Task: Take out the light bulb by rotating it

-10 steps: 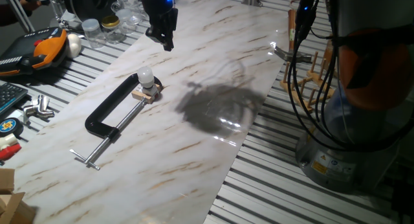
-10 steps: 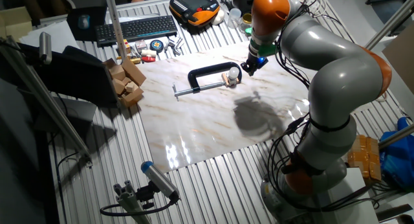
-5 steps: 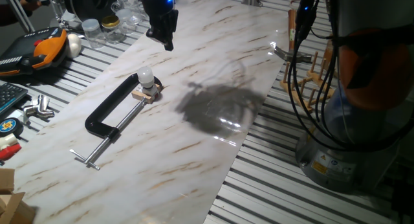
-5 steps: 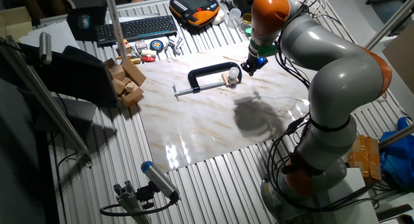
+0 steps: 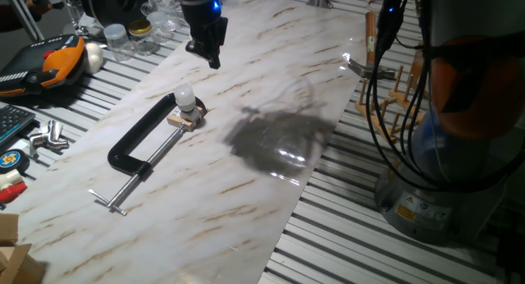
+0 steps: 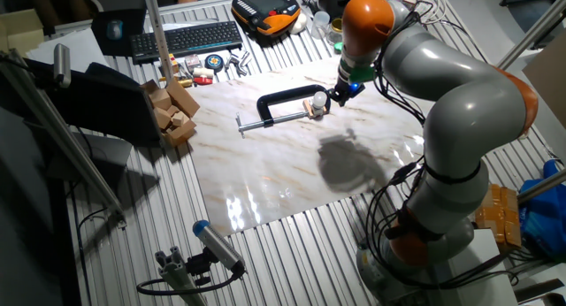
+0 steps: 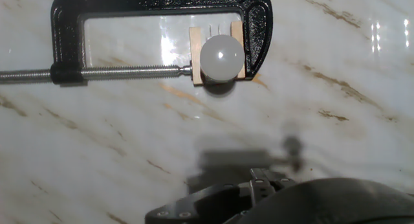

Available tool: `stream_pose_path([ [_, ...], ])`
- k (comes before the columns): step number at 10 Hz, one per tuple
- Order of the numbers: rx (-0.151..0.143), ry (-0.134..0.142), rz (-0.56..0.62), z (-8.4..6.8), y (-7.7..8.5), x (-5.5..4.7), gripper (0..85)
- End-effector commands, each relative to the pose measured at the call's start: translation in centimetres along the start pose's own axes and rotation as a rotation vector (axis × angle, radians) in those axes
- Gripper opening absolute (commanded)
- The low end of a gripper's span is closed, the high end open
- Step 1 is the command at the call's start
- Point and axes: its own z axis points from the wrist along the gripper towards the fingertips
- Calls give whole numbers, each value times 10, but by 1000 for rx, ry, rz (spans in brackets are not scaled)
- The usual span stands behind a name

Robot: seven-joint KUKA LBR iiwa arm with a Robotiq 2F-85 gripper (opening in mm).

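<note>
Gripper: is hovering above the marble board, well apart from the C-clamp; holding nothing; whether fingers are apart, I cannot tell.
Light bulb: is standing upright in the wooden block, squeezed in the C-clamp's mouth.
Key relation: bulb is lying ahead of the hand and lower, axis vertical.

No legible text, label, brand, number or sign in any view, except a warning-triangle sign on the robot's base.

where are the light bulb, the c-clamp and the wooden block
light bulb (image 7: 221, 57), hand view, middle of the frosted globe
C-clamp (image 7: 155, 2), hand view, top bar of the black frame
wooden block (image 5: 187, 120), one fixed view, tan side under the bulb
</note>
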Motion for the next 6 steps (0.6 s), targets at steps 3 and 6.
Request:
stream_pose_path([
  [3, -28, -6, 14, 10, 2, -8, 0],
  [6, -27, -10, 40, 11, 10, -28, 0],
])
